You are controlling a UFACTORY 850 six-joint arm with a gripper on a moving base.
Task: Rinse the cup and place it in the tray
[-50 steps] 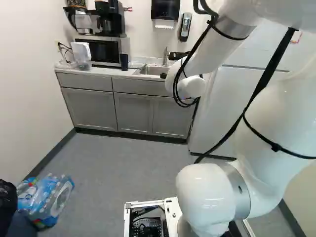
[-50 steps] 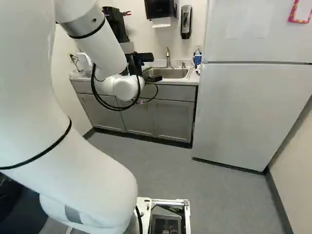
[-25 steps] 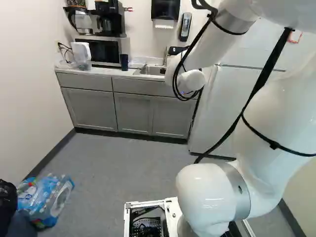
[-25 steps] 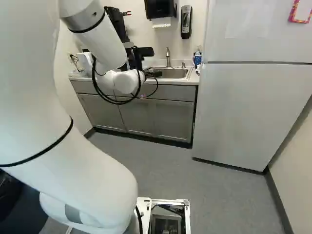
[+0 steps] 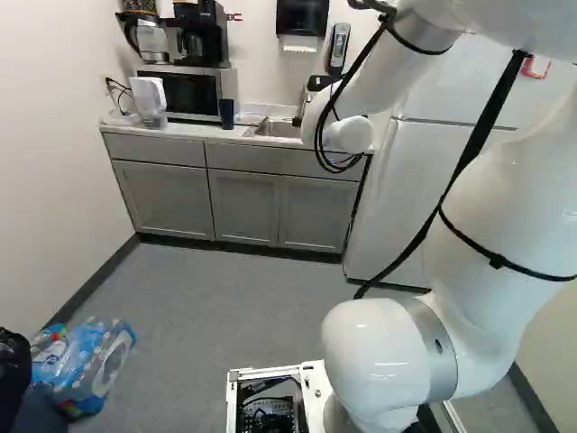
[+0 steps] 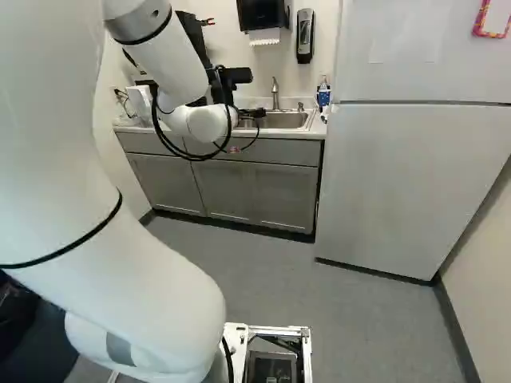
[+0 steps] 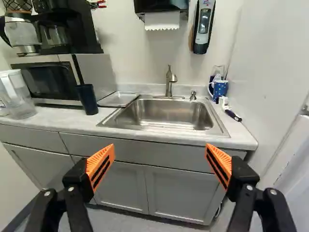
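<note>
Bright, diffuse light leaves soft shadows on the wall (image 7: 123, 48) and glints on the sink (image 7: 169, 116).

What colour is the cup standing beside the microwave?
The cup is dark navy blue; it shows best in the wrist view.

my arm (image 5: 496, 207) hides part of the sink (image 5: 278, 129) in both base views; the right one crops the fridge (image 6: 407, 183).

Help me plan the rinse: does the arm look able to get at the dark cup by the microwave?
Probably yes, with some travel: the claw is open, and nothing stands before the cup. The microwave behind and tray close beside it leave less room there.
</note>
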